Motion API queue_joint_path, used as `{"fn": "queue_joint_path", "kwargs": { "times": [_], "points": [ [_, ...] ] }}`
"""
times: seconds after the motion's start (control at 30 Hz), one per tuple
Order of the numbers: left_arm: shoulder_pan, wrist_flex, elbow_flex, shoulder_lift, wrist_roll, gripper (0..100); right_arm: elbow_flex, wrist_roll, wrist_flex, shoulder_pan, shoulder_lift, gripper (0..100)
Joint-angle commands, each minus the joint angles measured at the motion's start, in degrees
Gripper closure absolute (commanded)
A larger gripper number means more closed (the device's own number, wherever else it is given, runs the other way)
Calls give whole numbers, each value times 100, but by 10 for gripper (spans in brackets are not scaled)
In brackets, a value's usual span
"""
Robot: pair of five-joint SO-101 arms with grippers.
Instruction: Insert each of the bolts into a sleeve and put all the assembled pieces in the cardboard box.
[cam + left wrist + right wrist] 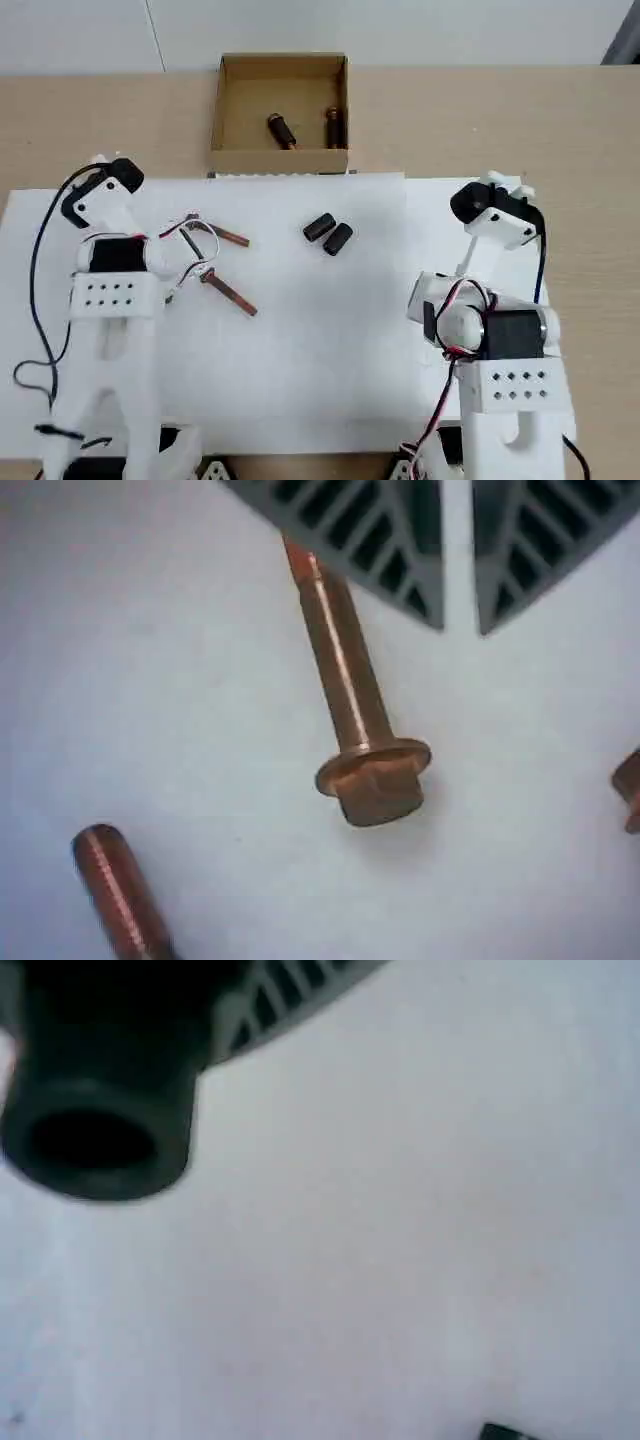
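Note:
Three copper bolts [230,236] [232,295] lie on the white sheet [300,380] at the left. My left gripper [195,250] hovers between them. In the left wrist view its grey fingers [390,540] are a narrow gap apart, left gripper [460,620] open, with one bolt [360,710] lying flat, its tip under one finger. Two loose black sleeves [320,227] [338,239] lie side by side mid-sheet. My right gripper [150,1020] is shut on a black sleeve [95,1140], hollow end showing. The cardboard box [282,158] holds two assembled pieces [281,130] [334,126].
Another bolt's threaded end [112,890] and a bolt head [630,792] lie close to the left gripper. The right arm [490,330] stands at the sheet's right side. A dark edge [505,1432] shows on the sheet. Bare wooden table [500,110] surrounds the sheet.

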Motion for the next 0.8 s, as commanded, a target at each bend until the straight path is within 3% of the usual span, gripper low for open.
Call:
{"fn": "queue_joint_path", "kwargs": {
  "times": [0.0, 0.17, 0.33, 0.77],
  "points": [
    [220, 35, -242, 229, 62, 991, -44, 0, -110, 48, -119, 997],
    [527, -9, -330, 633, 220, 980, -44, 0, -286, 48, -119, 997],
    [615, 0, -620, 1116, 413, 903, -35, 0, -391, 48, -66, 997],
    [607, -255, -1288, 2470, 422, 899, 202, 9, -391, 48, -119, 997]
  ]
}}
